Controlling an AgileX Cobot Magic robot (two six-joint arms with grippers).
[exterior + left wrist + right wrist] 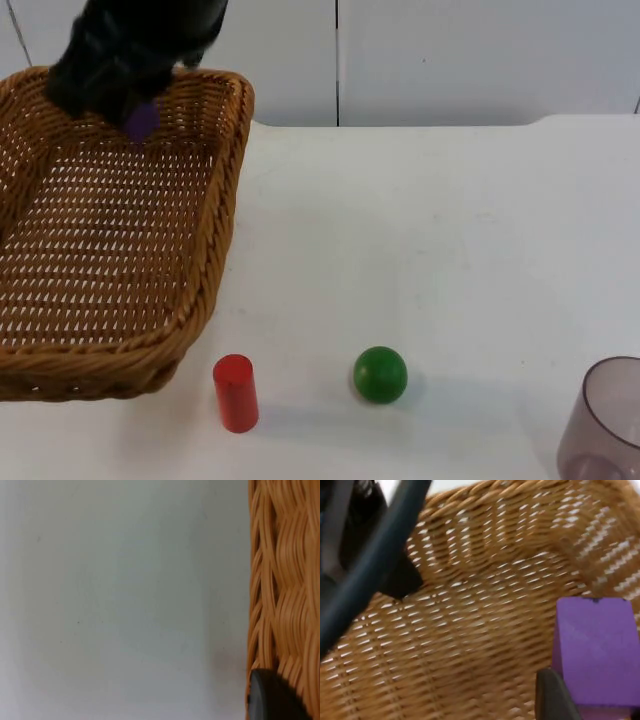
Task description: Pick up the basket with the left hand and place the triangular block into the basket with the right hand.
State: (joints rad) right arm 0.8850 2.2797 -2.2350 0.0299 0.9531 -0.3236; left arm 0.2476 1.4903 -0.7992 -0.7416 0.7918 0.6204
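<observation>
So on the table there's one wicker basket (190, 290), one purple triangular block (142, 120), one red cylinder (236, 393), one green ball (380, 375) and one smoky clear cup (608, 420) at the lower right edge of the top view. The basket fills the left side of the frame and looks tilted, long axis running from the upper left towards the bottom of the frame. The right gripper (592, 707) is over the basket's far end at the upper left, pinching the block above the weave; in the right wrist view a flat purple face (597, 650) points up out of the fingers. The left gripper (272, 700) sits against the basket's outer rim (282, 580), can't tell how its fingers are set. Cylinder stands upright just beside the basket's near corner, ball a bit to its right
</observation>
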